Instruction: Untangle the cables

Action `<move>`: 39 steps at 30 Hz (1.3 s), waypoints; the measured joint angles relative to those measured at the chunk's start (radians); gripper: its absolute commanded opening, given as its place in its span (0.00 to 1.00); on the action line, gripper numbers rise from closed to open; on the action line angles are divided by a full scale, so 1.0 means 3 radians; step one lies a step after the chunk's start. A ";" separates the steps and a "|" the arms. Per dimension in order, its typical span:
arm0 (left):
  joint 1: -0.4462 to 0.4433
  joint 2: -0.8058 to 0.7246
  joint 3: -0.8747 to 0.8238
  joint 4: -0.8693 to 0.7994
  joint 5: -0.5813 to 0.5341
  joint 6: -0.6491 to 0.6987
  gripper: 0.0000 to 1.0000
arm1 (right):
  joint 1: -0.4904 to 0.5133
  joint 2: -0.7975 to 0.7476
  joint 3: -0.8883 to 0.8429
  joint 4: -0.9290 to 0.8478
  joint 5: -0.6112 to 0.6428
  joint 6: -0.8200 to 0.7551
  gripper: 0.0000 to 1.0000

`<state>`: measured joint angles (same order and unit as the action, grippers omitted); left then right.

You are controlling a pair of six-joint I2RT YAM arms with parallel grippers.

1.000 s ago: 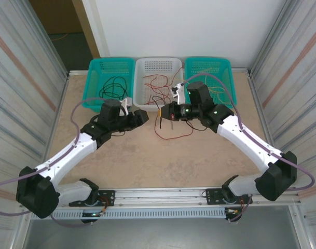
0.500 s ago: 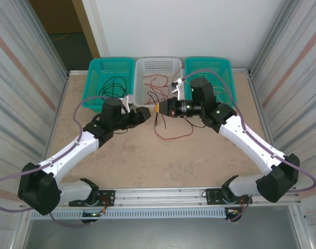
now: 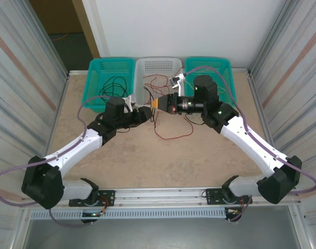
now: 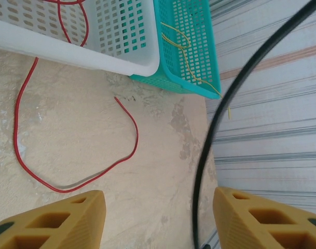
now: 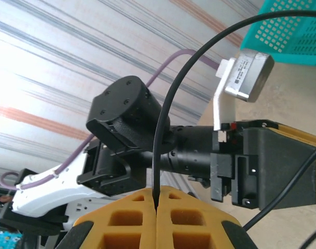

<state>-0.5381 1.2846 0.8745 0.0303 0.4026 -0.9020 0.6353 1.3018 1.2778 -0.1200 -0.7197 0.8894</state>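
above the table (image 3: 147, 166), in front of the white basket (image 3: 139, 83) and the right teal basket (image 3: 224, 65), the right gripper (image 5: 156, 197) presses its fingers together on the black cable (image 5: 163, 124). the left gripper (image 4: 158, 203) stands wide apart, with this cable passing between its fingers. the red cable (image 4: 23, 155) lies loose on the table, and the yellow cable (image 4: 177, 46) lies in the teal basket.

White links (image 3: 69, 150), black joints (image 3: 41, 187), lilac hoses (image 5: 188, 51)
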 measured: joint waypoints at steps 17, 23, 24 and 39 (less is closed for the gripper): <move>0.0000 0.0137 0.0000 0.0167 0.0111 -0.0088 0.12 | -0.0024 -0.0008 -0.0003 0.0178 -0.0052 0.0153 0.00; 0.0000 0.0130 0.0003 0.0080 0.0071 0.0005 0.00 | -0.0186 -0.0064 -0.0080 0.0256 -0.0067 0.0207 0.00; 0.0000 0.0117 0.0006 0.0000 0.0038 0.0043 0.00 | -0.0223 -0.0070 -0.0095 0.0247 -0.0076 0.0215 0.00; 0.0158 -0.0510 0.0487 -0.1242 -0.1087 0.1048 0.00 | -0.0261 0.0051 -0.0088 -0.1067 -0.0118 -0.0571 0.00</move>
<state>-0.4908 1.1316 1.0206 -0.3424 0.0765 -0.5877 0.5571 1.3170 1.2514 -0.4400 -0.7551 0.7181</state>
